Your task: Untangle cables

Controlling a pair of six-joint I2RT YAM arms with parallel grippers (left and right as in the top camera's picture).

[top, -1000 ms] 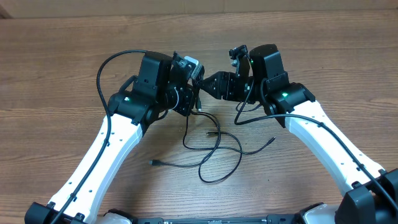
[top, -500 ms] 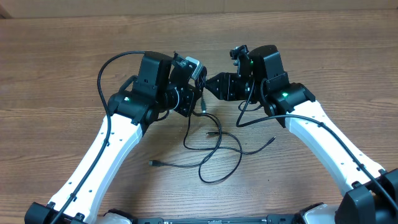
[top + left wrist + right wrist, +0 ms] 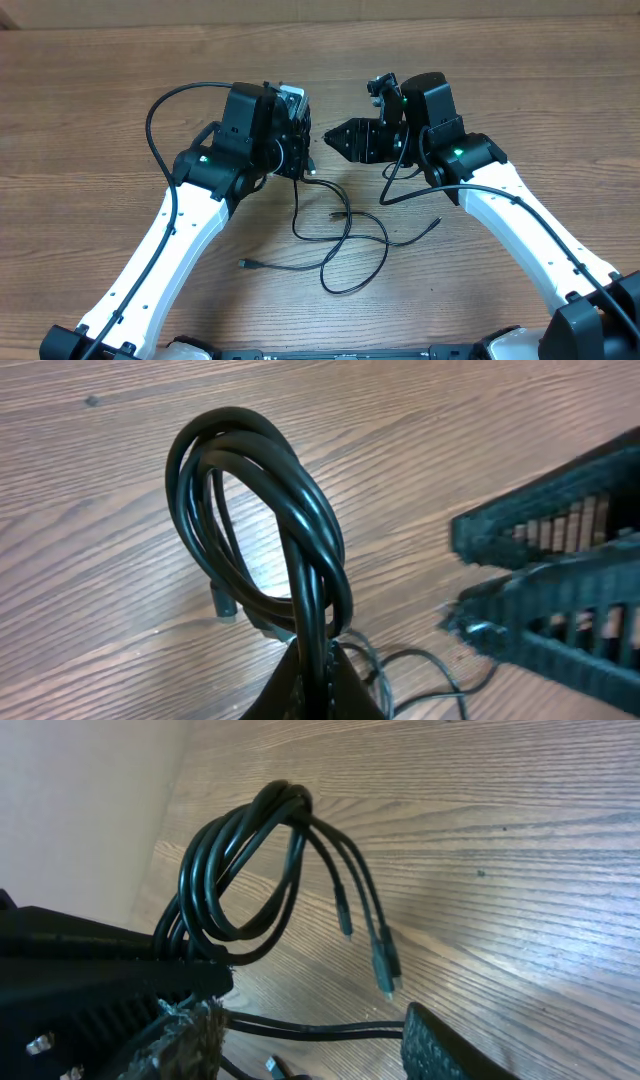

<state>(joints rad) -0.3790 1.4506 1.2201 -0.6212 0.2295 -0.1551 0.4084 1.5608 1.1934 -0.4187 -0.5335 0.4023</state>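
**A:** What does the scene look like, and where are the cables?

**B:** Two white robot arms reach in from the near edge of a wooden table (image 3: 100, 80) and meet towards its far middle. The thin black cables (image 3: 285, 800) are in two parts. A bunched coil of several loops is lifted off the wood, with a twist at its top. A few plug tips (image 3: 381, 968) hang down from that twist. The rest trails down onto the table nearer to us, in loose loops that cross one another.

**A:** Who is holding the coil?

**B:** The left gripper (image 3: 318, 665). Its jaws are pinched tight on the base of the coil, where the strands gather together.

**A:** And the other arm?

**B:** The right gripper (image 3: 335, 140) sits just to the right of the coil, pointing at it. Its jaws stand partly apart and I see nothing between them. It is near the coil but not touching it.

**A:** How much of the job is done?

**B:** Not much, by my reckoning. The bundle is raised and presented, which is a start. But the loops are wound together, and no single cable lies apart from the others. The pulling apart and the laying out look to be ahead.
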